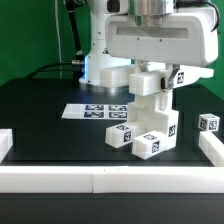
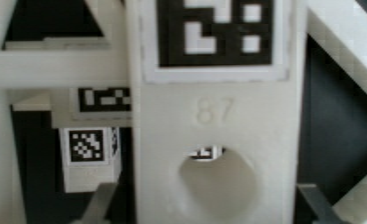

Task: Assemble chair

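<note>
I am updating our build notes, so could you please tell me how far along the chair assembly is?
Done: several tagged blocks look stacked together mid-table. In hand: the gripper holds a white slab right above that stack, seemingly being fitted. Left: at least one loose cube at the exterior view's right; no finished chair yet.

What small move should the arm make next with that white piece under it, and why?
Probably a gentle push straight down. The gripper sits on a white slab that lies level atop the tagged blocks; whether the joint is fully seated cannot be seen, so pressing seems safest.
</note>
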Controlling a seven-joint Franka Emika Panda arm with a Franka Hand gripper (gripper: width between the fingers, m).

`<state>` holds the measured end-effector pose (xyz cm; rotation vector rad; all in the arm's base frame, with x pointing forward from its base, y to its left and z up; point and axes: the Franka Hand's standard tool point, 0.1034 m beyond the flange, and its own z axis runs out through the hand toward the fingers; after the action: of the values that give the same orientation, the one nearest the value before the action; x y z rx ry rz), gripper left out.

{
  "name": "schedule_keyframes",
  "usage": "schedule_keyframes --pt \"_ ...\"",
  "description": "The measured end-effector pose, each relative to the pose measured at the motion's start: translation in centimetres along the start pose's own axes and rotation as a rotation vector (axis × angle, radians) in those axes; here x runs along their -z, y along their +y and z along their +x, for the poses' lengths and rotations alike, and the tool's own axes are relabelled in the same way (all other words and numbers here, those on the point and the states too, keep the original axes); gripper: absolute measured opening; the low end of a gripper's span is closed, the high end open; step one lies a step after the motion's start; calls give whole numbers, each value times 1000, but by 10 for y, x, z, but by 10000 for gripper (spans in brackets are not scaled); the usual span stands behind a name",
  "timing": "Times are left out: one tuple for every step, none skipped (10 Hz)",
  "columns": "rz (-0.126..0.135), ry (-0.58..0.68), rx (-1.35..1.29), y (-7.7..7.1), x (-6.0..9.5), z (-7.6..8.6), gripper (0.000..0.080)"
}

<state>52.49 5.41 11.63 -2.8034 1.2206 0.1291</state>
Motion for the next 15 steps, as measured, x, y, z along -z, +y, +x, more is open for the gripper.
schedule_keyframes --pt "0 0 1 -1 0 -1 289" --pt "0 -1 4 -3 -1 -4 289" --pt "-1 -1 6 -4 -1 -6 289" --pt "-1 -1 11 -6 -1 -8 289" --pt "-1 -1 13 -6 -1 -9 289" --pt "-1 0 14 -7 -1 -9 289" --pt "1 3 16 -7 -1 -9 289" --pt "2 4 16 -8 -1 -9 289" --pt "3 6 17 -8 -1 -8 289" --pt "5 9 18 -7 -1 -8 289" --pt "5 10 16 -8 -1 -8 289" --pt "6 11 10 -8 -1 -7 289" --pt "6 11 11 -8 -1 -7 289" --pt "6 11 11 -8 -1 -7 289" --pt "6 11 11 -8 -1 -7 289"
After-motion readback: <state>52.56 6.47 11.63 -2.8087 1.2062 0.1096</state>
